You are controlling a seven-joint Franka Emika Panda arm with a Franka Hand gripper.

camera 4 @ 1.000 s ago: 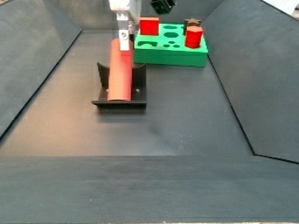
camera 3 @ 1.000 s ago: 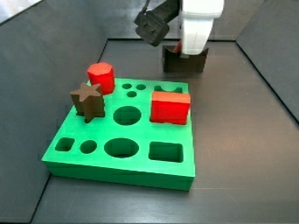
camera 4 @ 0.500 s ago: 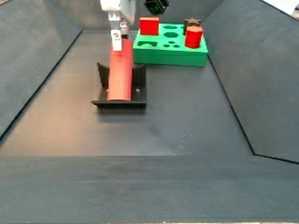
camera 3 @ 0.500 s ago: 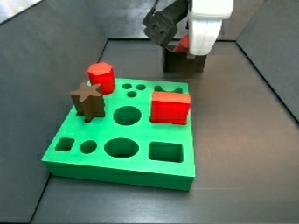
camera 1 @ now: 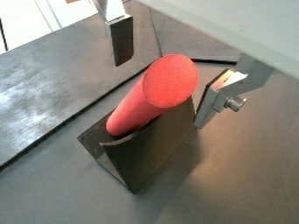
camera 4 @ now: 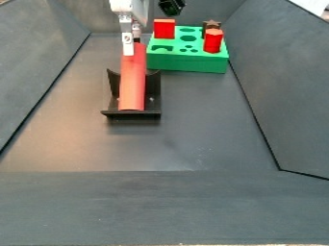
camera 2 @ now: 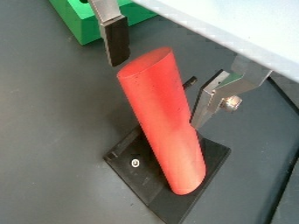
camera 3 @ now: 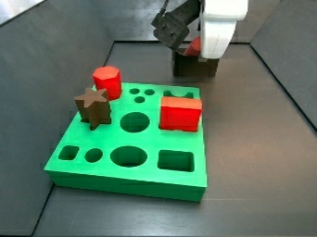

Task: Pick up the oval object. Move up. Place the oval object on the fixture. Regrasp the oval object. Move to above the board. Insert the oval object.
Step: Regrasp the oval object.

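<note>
The salmon-red oval object (camera 4: pixel 131 82) lies tilted in the notch of the dark fixture (camera 4: pixel 133 108). Both wrist views show it leaning on the fixture (camera 1: pixel 146 162), with its rounded upper end (camera 1: pixel 167 77) free. My gripper (camera 4: pixel 129 38) is open at that upper end. In both wrist views its fingers (camera 1: pixel 121 39) (camera 2: pixel 114 42) stand on either side of the rod (camera 2: pixel 158 114) with gaps, not touching it. The green board (camera 3: pixel 124 139) lies beyond the fixture (camera 3: pixel 196 65). In a side view the white hand (camera 3: pixel 221 28) hides most of the rod.
On the board (camera 4: pixel 189 53) stand a red cube (camera 3: pixel 181 113), a short red hexagonal peg (camera 3: pixel 107 81) and a brown star peg (camera 3: pixel 92 104). Dark sloping walls (camera 4: pixel 52 77) enclose the floor on both sides.
Over the last second my gripper shifted slightly on the level along the rod's upper end, staying open. The rod stayed on the fixture. Nothing moved in the last half second.
</note>
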